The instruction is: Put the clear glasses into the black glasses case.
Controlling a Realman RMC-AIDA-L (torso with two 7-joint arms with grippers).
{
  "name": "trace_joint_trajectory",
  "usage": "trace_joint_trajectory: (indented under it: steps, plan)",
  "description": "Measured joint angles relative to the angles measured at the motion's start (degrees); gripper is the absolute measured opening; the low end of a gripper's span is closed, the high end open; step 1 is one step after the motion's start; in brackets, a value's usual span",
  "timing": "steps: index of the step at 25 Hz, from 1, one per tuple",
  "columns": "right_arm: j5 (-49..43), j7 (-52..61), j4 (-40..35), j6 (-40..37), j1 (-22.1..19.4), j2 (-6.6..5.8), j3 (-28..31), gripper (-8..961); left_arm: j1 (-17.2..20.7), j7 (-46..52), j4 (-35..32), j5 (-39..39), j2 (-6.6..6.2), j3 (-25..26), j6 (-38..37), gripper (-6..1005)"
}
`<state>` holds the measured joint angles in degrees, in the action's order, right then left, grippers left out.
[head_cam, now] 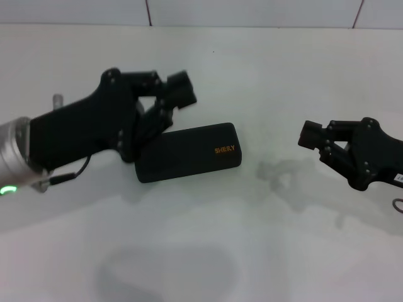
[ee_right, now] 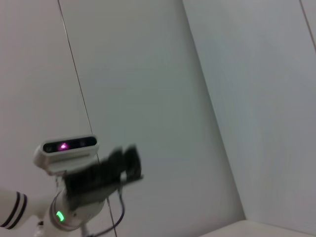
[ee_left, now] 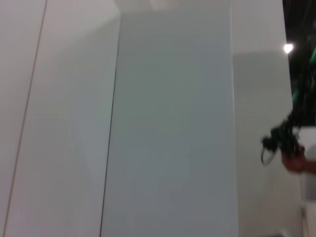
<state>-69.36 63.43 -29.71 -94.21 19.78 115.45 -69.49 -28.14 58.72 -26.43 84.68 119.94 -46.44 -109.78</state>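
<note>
The black glasses case (head_cam: 189, 153) lies shut on the white table in the head view, with orange lettering near its right end. My left gripper (head_cam: 169, 104) hovers over the case's far left corner, closed and holding nothing. My right gripper (head_cam: 317, 146) hangs to the right of the case, well apart from it, closed and empty. Between the case and the right gripper the table shows a faint grey outline (head_cam: 280, 171). I cannot tell whether that is the clear glasses or a shadow. Both wrist views show mostly walls.
The white table (head_cam: 208, 56) reaches back to a tiled wall. A soft shadow (head_cam: 170, 270) falls on its near part. In the right wrist view, the robot's left wrist camera (ee_right: 66, 148) shows against wall panels.
</note>
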Motion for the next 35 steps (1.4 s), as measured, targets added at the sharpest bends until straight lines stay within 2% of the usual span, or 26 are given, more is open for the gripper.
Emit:
trace_joint_trajectory:
  steps: [5,9,10,12,13,18,21,23,29,34,35]
  plan:
    - [-0.4,0.1,-0.6,0.1,0.7,-1.14,0.1,107,4.4,0.9,-4.9,7.1,-0.12,-0.1,2.2,125]
    - [-3.8,0.3,-2.4,-0.2,2.8,-2.58,-0.2,107,8.3,3.4,-8.7,9.1,-0.11,-0.1,2.9,191]
    - [-5.0,0.4,-3.0,-0.4,3.3,-2.74,-0.2,108,10.4,4.1,-10.3,9.1,-0.13,-0.1,3.0,207]
    - [-8.6,1.0,-5.2,-0.4,4.3,-2.87,-0.2,108,11.1,4.3,-10.8,9.0,-0.14,-0.1,2.9,240]
    - [-10.1,1.5,-6.2,-0.2,4.6,-2.72,-0.1,131,11.8,4.4,-11.1,8.9,-0.13,-0.1,2.9,256]
    - [-15.4,3.6,-11.2,1.2,5.0,-1.37,0.1,248,14.1,4.1,-11.2,9.1,0.02,-0.1,2.7,499]
    - [-17.3,3.6,-13.7,1.7,5.0,-0.28,0.1,304,15.2,3.5,-11.3,9.1,0.02,-0.1,2.7,592]
    - [-17.6,3.6,-14.5,2.0,5.0,-0.09,0.0,342,16.5,2.5,-11.9,9.2,-0.03,-0.9,2.6,654]
    - [-17.1,3.5,-14.5,1.9,4.2,0.35,0.0,454,17.8,0.3,-12.0,9.2,0.03,-2.5,2.6,649]
    - [-16.4,3.0,-13.3,1.7,3.3,0.45,-0.3,663,18.1,-0.1,-12.0,9.3,0.00,-3.2,2.6,644]
    - [-16.1,2.9,-13.1,1.6,3.2,0.46,-0.3,662,18.1,-0.1,-12.0,9.3,-0.04,-3.4,2.6,644]
